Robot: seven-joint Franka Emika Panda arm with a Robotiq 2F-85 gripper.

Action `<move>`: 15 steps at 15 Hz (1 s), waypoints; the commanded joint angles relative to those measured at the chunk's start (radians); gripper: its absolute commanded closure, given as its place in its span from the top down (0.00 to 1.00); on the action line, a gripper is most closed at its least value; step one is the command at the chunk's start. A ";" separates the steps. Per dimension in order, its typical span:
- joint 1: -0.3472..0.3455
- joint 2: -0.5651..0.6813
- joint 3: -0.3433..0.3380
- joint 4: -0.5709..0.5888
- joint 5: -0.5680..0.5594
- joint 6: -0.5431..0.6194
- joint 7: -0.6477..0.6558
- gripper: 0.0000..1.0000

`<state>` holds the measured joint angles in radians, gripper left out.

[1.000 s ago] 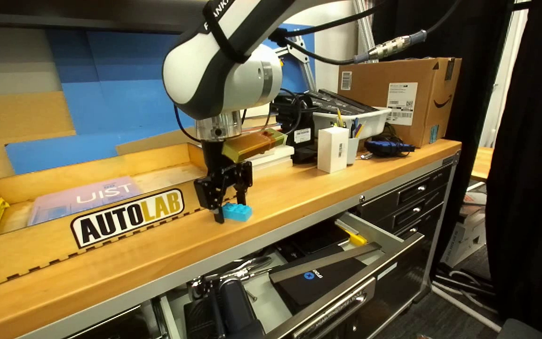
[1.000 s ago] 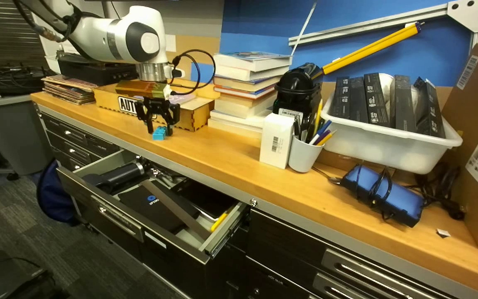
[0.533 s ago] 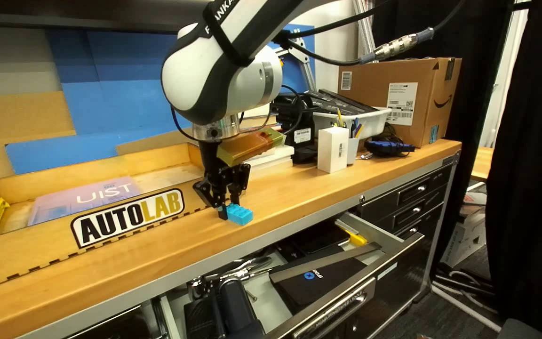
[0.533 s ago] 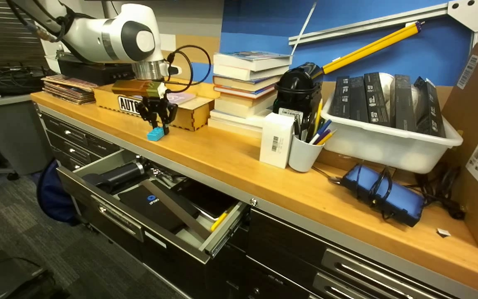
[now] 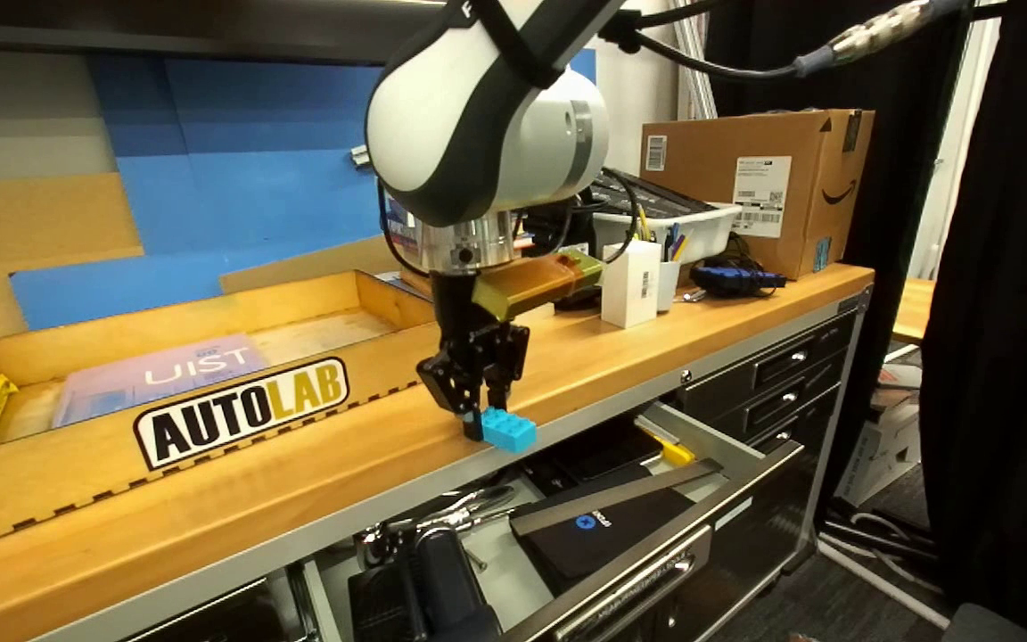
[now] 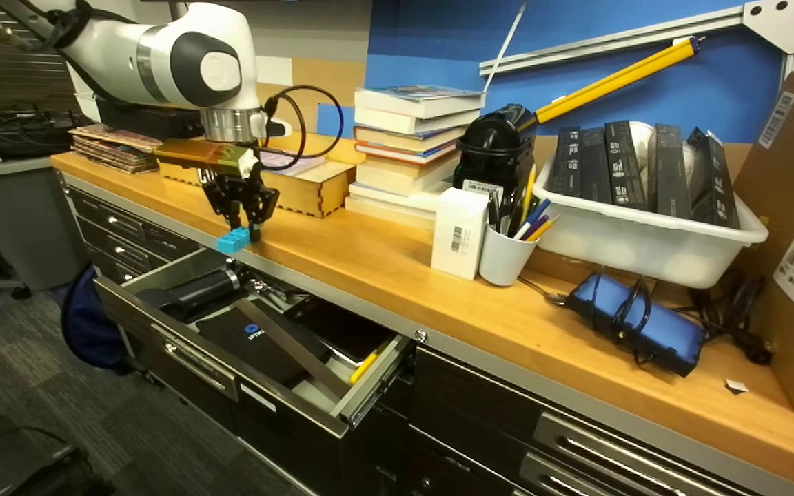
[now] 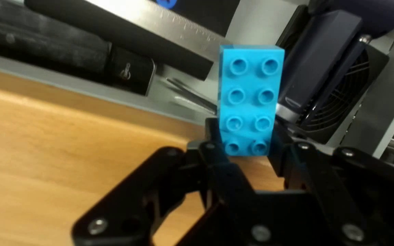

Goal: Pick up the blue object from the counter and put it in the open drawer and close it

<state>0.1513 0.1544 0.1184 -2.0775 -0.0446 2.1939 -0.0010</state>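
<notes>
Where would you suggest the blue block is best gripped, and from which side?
Grip the block across its narrow width, ideally mid-length, from above: its long sides look flat and parallel, its studded face up. The gripper holds it near one end; a central grip would probably balance better.

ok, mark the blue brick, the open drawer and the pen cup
Blue brick (image 7: 250, 106): in the wrist view, on its studded face.
Open drawer (image 6: 231, 362): in an exterior view, on its front rim.
Pen cup (image 6: 505, 260): in an exterior view, on its outer wall.
</notes>
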 commanded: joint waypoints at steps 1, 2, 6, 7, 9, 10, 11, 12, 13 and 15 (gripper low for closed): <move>-0.019 -0.091 0.006 -0.170 0.076 0.065 -0.020 0.11; -0.021 -0.096 0.004 -0.198 0.091 0.079 -0.017 0.11; -0.044 -0.092 -0.002 -0.276 0.178 0.165 -0.061 0.14; -0.051 -0.098 -0.004 -0.296 0.203 0.194 -0.066 0.61; -0.063 -0.130 -0.006 -0.346 0.247 0.248 -0.075 0.66; -0.067 -0.156 -0.006 -0.380 0.268 0.280 -0.079 0.74; -0.072 -0.179 -0.007 -0.406 0.286 0.292 -0.093 0.82; -0.075 -0.213 -0.010 -0.443 0.307 0.313 -0.096 0.91; -0.078 -0.249 -0.013 -0.483 0.332 0.335 -0.116 0.98; -0.076 -0.317 -0.027 -0.538 0.339 0.318 -0.111 1.00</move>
<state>0.0761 -0.0134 0.1058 -2.4925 0.2545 2.4956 -0.0857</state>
